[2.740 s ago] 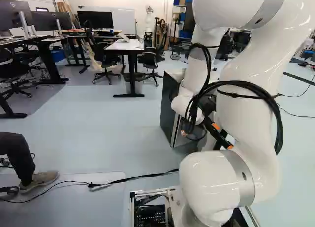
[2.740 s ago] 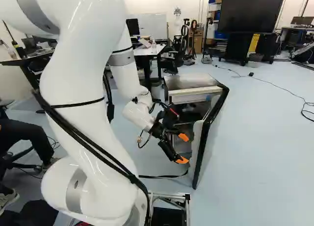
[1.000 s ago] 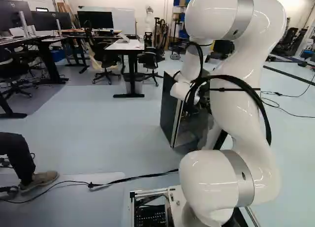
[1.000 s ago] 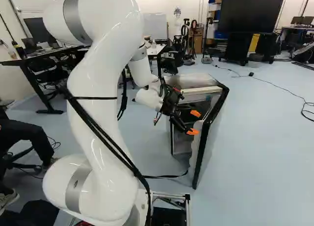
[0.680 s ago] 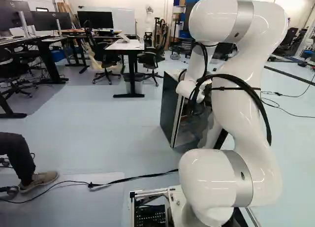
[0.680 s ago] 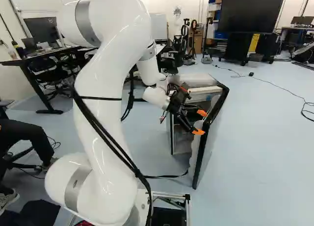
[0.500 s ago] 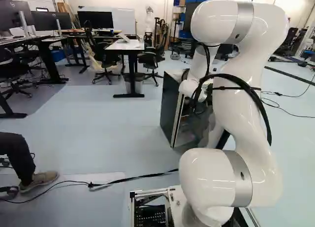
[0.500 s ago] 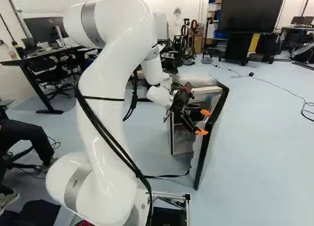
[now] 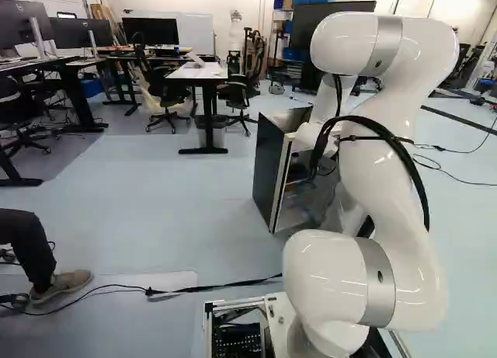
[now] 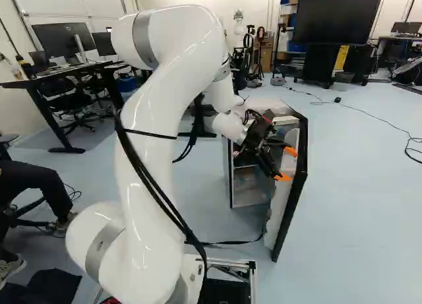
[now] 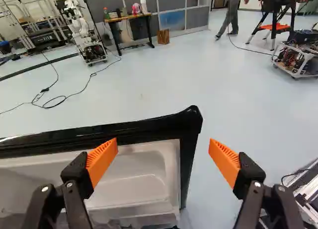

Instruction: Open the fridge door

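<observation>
The tool (image 10: 287, 164) is wide open and grips nothing; in the wrist view the upper free corner of the fridge door (image 10: 279, 198) lies between its spread fingers. One finger is on the door's lined inner side, the other out past its black edge. The door stands ajar from the fridge (image 9: 268, 172), on the floor (image 10: 356, 185). A black cable (image 9: 233, 283) crosses the floor near the door's foot. Floor stretches beyond the door's outer face; a white-topped table (image 9: 200, 72) stands well behind the fridge.
</observation>
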You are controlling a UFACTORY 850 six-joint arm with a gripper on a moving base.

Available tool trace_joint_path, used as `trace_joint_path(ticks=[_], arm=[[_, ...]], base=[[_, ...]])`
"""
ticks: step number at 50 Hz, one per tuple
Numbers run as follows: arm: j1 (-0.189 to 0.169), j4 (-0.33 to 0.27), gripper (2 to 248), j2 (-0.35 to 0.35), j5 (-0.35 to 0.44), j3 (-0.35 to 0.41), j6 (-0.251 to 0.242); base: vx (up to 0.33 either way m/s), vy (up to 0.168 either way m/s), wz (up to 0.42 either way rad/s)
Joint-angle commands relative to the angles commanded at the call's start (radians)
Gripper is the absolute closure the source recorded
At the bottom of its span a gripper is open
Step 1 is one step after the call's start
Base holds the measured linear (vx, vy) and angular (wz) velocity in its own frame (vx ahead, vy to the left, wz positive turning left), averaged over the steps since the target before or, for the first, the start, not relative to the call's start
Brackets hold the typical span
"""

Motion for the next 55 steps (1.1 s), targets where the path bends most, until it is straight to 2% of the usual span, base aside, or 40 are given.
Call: trace_joint_path(ticks=[55], arm=[[-0.189, 0.0, 3, -0.155, 0.0, -0.286, 0.0]], base=[[0.0, 0.0, 0.0]])
